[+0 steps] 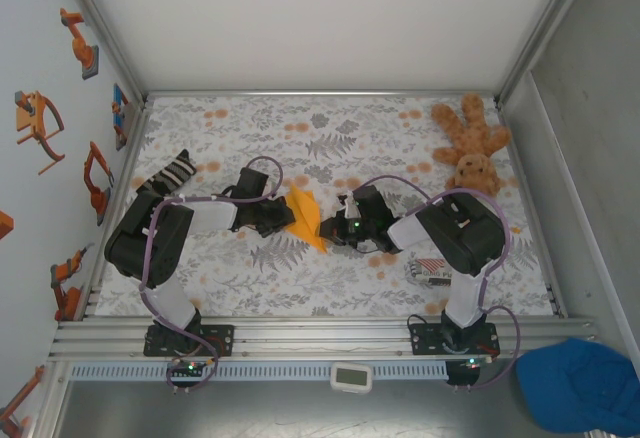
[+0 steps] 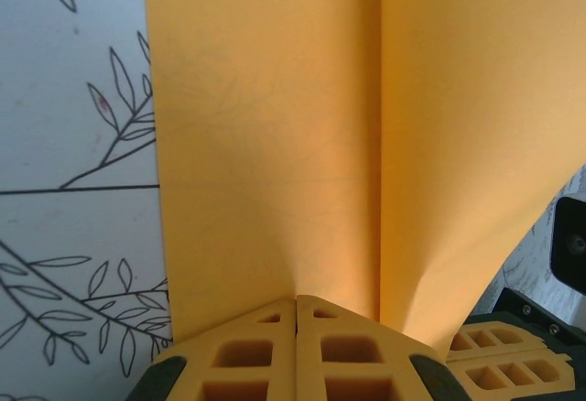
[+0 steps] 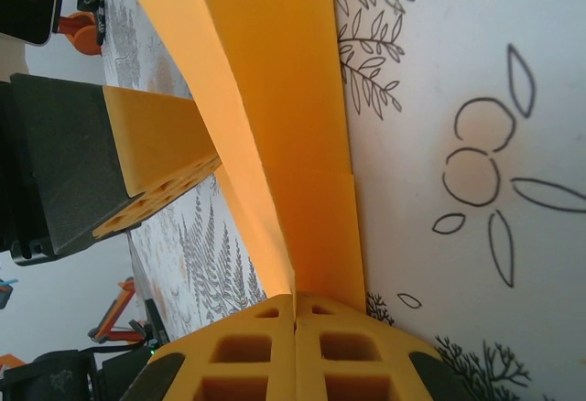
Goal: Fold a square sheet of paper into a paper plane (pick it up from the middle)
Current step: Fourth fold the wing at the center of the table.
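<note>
On floral table (image 1: 330,288), arms elbow-out, left tool (image 2: 296,302) and right tool (image 3: 295,298) each clenched on orange paper (image 1: 306,216).

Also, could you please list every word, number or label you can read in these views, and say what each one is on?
No text can be read here.
Striped packet: any print is too small to read.
Small white device: screen too blurred to read.
Orange paper: plain, no print.
Wall stickers: pictures, no words.
</note>
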`<action>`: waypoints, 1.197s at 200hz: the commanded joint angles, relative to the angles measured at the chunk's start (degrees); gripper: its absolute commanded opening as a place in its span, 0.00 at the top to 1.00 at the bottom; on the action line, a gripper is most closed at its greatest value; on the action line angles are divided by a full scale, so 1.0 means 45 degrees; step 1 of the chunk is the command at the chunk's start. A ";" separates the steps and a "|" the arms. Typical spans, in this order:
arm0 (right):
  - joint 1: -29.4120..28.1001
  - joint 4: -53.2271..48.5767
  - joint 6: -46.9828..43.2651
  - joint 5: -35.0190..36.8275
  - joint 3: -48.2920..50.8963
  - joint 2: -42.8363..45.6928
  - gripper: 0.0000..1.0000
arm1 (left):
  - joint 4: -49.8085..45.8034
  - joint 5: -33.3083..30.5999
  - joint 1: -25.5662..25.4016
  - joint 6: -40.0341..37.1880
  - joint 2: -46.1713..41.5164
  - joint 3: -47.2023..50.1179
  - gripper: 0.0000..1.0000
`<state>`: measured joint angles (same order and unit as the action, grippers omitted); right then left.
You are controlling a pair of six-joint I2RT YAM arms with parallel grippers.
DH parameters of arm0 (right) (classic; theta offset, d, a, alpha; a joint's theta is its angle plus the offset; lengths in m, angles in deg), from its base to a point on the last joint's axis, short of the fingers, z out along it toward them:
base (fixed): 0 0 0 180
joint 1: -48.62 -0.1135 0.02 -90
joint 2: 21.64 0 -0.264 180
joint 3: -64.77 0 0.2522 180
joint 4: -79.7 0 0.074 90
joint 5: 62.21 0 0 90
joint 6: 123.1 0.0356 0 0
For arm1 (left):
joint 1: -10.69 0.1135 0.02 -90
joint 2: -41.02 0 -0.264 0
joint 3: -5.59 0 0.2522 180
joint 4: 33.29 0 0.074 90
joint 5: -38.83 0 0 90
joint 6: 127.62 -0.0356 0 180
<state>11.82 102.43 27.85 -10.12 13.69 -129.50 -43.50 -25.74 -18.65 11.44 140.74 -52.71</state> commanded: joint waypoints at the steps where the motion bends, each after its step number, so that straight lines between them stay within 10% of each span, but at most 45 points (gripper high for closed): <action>1: 0.0032 -0.0624 0.0263 0.0385 0.0362 -0.0434 1.00 | -0.0995 -0.0519 -0.0045 0.0152 0.0249 -0.0030 0.97; 116: 0.0052 -0.0765 0.0322 0.0202 0.0247 -0.0904 1.00 | 0.1574 0.1191 -0.0163 -0.0102 -0.0566 -0.0263 0.77; 239: 0.0059 -0.0770 0.0264 0.0241 0.0283 -0.0956 1.00 | -0.1227 -0.0531 -0.0632 -0.0652 0.0891 -0.0734 0.63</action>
<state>12.50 104.01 29.51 -11.87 13.80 -130.55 -40.27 -24.12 -20.58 10.74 142.47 -54.89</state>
